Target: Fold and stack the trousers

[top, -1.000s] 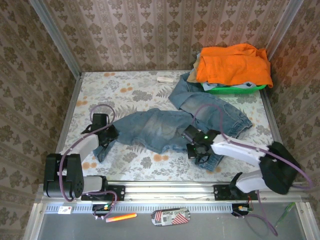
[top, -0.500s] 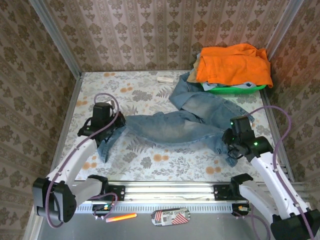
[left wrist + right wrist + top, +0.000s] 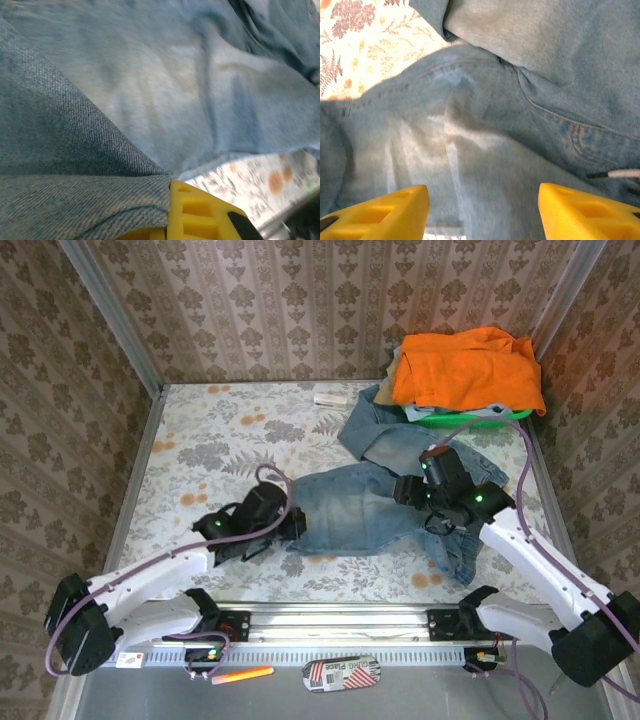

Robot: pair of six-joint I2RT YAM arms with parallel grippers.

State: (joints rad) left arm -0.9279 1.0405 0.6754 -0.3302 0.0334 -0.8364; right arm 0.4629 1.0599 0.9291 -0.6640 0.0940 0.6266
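**Worktop** point(image 3: 200, 440): floral surface carrying 1 pair of denim trousers point(image 3: 350, 505). They lie across its centre-right, with 1 leg running back toward the green basket point(image 3: 460, 418) heaped with orange garments point(image 3: 465, 365). The trousers' near-left end is doubled over toward the middle.

**Left gripper** point(image 3: 283, 527): at that doubled edge. In its wrist view, denim wraps over the yellow finger point(image 3: 200, 215), so the jaws read as clenched on the fold.

**Right gripper** point(image 3: 412, 490): hovers above the seat area, jaws released and wide apart.

**Judgement:** first fold under way.

**Recommended:**
- Carry the held edge low and level.
- Lay it square on the layer beneath.
- Pin the cloth with the right arm before letting go.
- Flatten the wrinkles near the pocket seam point(image 3: 555, 117).
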